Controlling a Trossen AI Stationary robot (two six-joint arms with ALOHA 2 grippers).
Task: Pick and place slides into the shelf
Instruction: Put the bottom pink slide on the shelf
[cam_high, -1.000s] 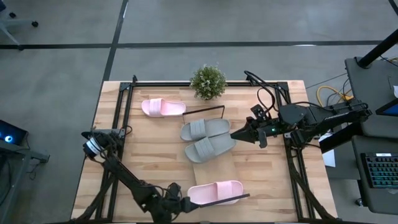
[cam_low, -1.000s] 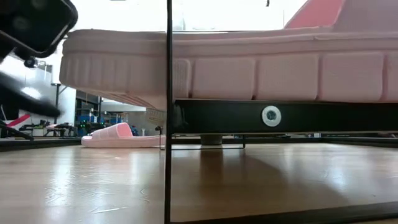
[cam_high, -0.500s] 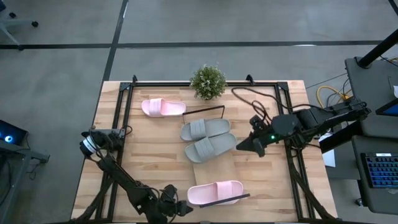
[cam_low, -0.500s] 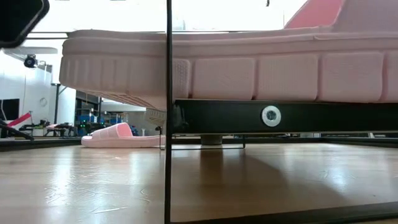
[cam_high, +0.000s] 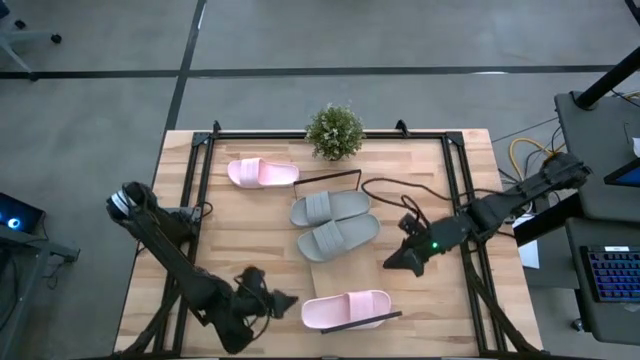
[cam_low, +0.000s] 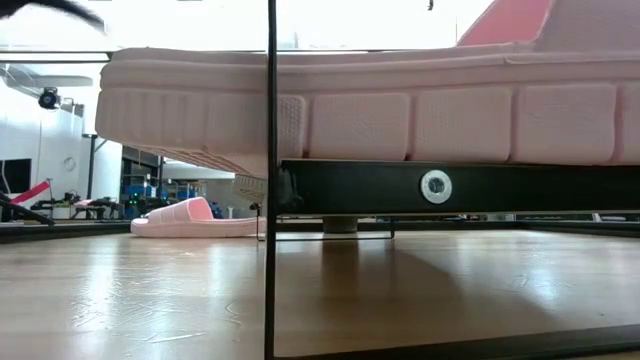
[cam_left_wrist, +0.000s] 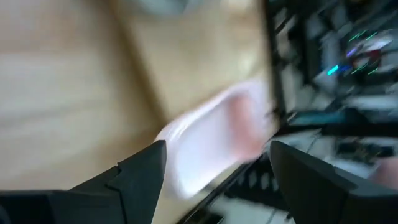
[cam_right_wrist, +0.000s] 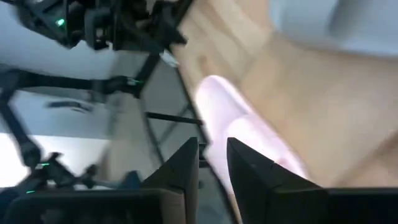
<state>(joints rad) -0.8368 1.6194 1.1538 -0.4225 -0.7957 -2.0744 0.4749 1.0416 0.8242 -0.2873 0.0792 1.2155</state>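
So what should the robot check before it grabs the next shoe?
1. Left claw open: ok.
2. Left claw empty: ok.
3. All slides on the shelf: not ok, the far pink slide lies on the table.
4. Room on the shelf: ok, bare board shows between the grey slides and the near pink slide.
5. Right claw out of the way: ok, beside the shelf.

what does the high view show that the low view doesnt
Only the high view: both grey slides on the shelf, the potted plant, the open left gripper and the right gripper.

Only the low view: the room behind the table and a round fitting on a black bar.

Both: the near pink slide on the shelf's end and the far pink slide on the tabletop.
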